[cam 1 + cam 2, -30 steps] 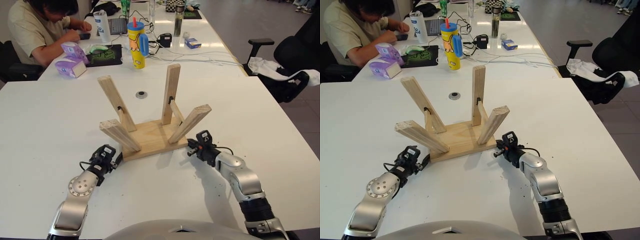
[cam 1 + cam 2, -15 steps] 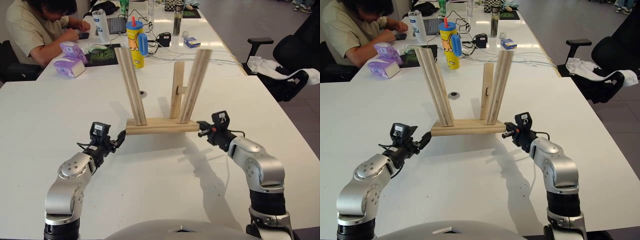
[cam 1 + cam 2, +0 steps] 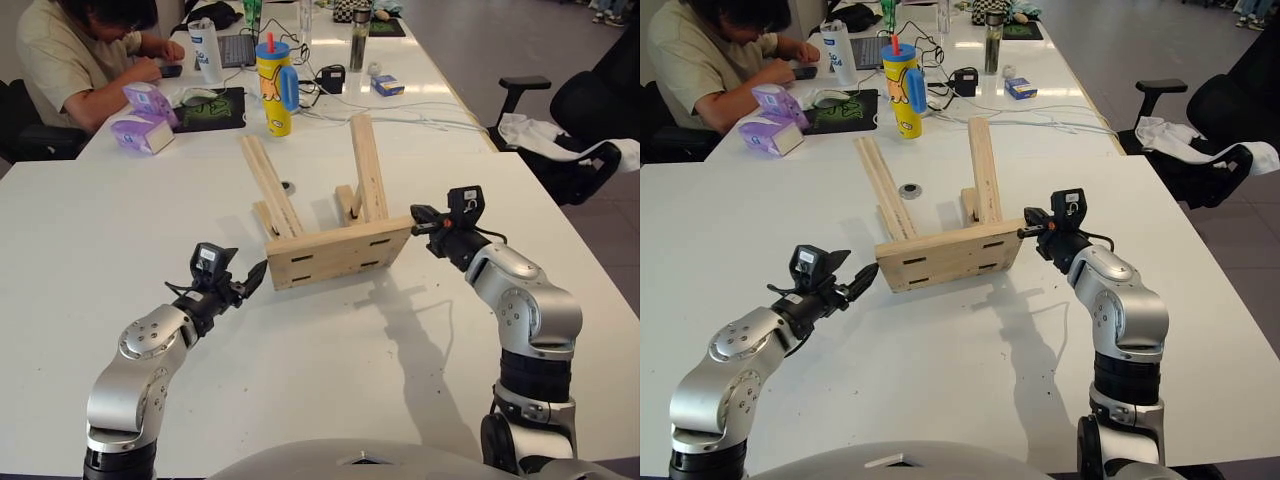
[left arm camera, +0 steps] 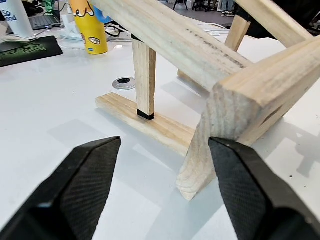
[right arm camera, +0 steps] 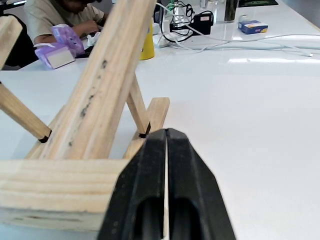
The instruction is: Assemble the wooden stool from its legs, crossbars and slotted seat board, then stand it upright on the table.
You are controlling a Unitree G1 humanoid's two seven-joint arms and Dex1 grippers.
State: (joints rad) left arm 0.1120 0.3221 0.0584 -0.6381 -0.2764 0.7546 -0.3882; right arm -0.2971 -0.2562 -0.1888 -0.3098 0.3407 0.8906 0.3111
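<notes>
The wooden stool lies on its side on the white table (image 3: 90, 240). Its slotted seat board (image 3: 338, 255) stands on edge facing me, and the legs (image 3: 268, 180) point away toward the far side. The lower legs (image 4: 145, 120) rest along the tabletop, each joined by a crossbar (image 4: 144, 75) to the leg above it. My left gripper (image 3: 255, 275) is open beside the seat's lower left corner (image 4: 240, 95), which sits close to one pad without being clamped. My right gripper (image 3: 418, 222) is shut with nothing between its fingers (image 5: 150, 200), its tip against the seat's upper right corner (image 5: 50, 192).
A yellow cup (image 3: 272, 85), a purple box (image 3: 140, 120), a bottle (image 3: 208, 50) and cables (image 3: 400, 105) stand on the table behind. A cable grommet (image 3: 286, 186) lies between the legs. A black chair (image 3: 590, 110) stands at the right. A person sits at the far left.
The stool, upside down with legs up a second ago, was lifted and tipped away onto its side. Both grippers rose and moved forward along the seat's ends.
</notes>
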